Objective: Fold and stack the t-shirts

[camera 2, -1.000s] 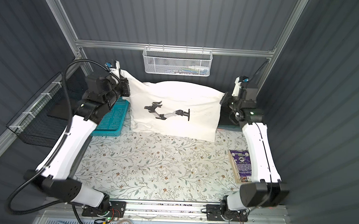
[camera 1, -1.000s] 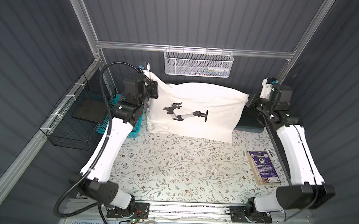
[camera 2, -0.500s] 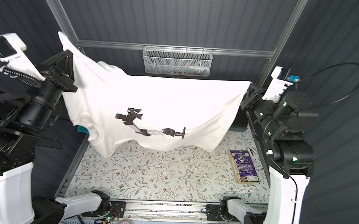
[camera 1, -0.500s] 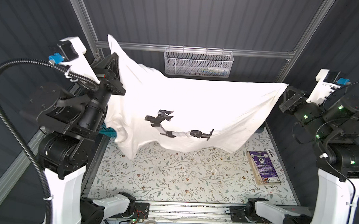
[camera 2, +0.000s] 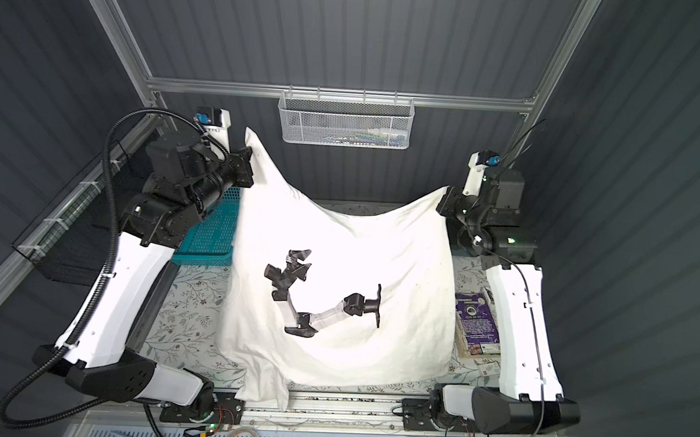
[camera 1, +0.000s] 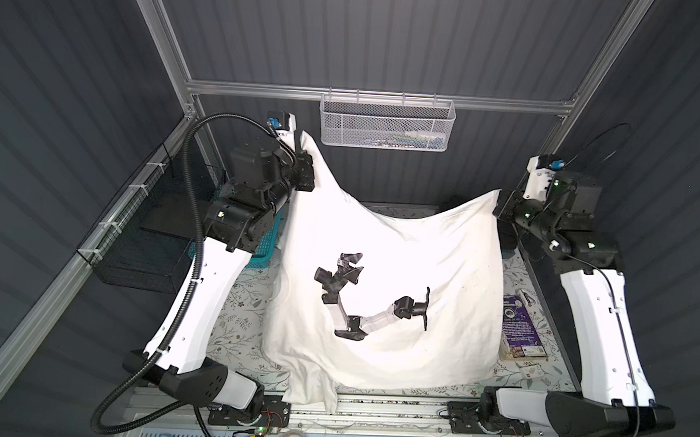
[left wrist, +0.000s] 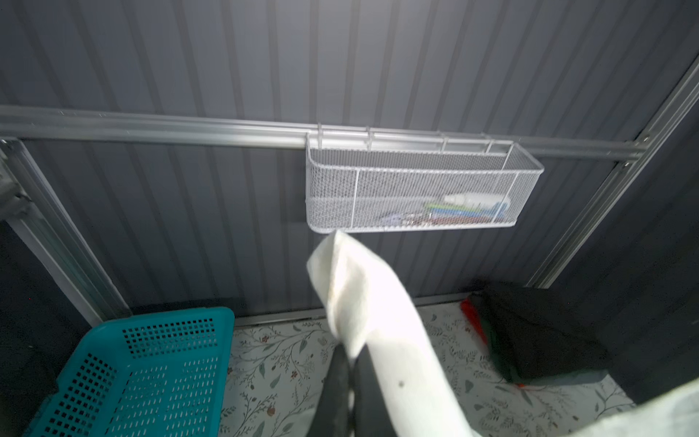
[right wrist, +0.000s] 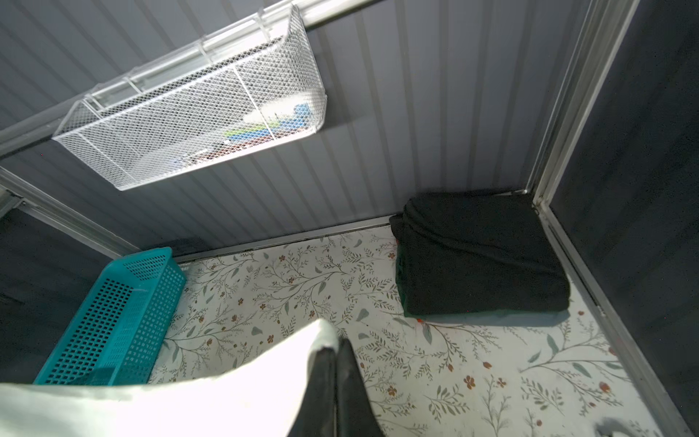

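A large off-white t-shirt (camera 1: 382, 279) with a black-and-grey robot-arm print hangs between my two grippers in both top views (camera 2: 337, 268). Its lower part lies on the floral table cover and one end droops over the front rail. My left gripper (camera 1: 307, 175) is shut on a far corner, held higher; that cloth (left wrist: 378, 310) sticks up past my left gripper (left wrist: 350, 363). My right gripper (camera 1: 501, 204) is shut on the other far corner (right wrist: 227, 397), with its tips (right wrist: 336, 348) closed together. A folded stack of t-shirts, black on top (right wrist: 480, 257), sits in the far right corner, with red and green edges beneath it (left wrist: 541, 333).
A teal plastic basket (camera 2: 210, 227) stands at the far left of the table. A white mesh basket (camera 1: 385, 124) hangs on the back rail. A purple book (camera 1: 520, 330) lies by the right arm. A black wire basket (camera 1: 150, 249) hangs inside the left frame.
Both arms have come down from a high raised hold. The shirt, spread in the air half a second ago, now sags with its lower part on the table.
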Controlling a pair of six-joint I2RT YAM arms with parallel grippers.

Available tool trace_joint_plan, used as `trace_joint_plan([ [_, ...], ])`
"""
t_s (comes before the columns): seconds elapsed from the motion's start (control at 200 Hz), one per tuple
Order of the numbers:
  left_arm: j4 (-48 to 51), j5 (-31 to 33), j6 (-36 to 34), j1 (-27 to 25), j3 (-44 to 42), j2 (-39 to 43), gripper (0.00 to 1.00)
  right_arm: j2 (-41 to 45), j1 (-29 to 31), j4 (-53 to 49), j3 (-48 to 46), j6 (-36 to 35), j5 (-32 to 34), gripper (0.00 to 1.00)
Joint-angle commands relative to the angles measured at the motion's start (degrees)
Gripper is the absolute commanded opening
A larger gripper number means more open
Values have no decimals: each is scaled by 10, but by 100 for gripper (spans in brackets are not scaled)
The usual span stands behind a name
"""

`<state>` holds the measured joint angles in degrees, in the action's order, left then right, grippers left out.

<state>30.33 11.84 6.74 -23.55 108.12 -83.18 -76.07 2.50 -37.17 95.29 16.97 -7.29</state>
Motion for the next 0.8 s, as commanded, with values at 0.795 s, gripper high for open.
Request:
trace_joint_plan([
  [0.795,-191,93,-19,64,-96,-271,0,-239,0,180,-81,-11,47,0],
])
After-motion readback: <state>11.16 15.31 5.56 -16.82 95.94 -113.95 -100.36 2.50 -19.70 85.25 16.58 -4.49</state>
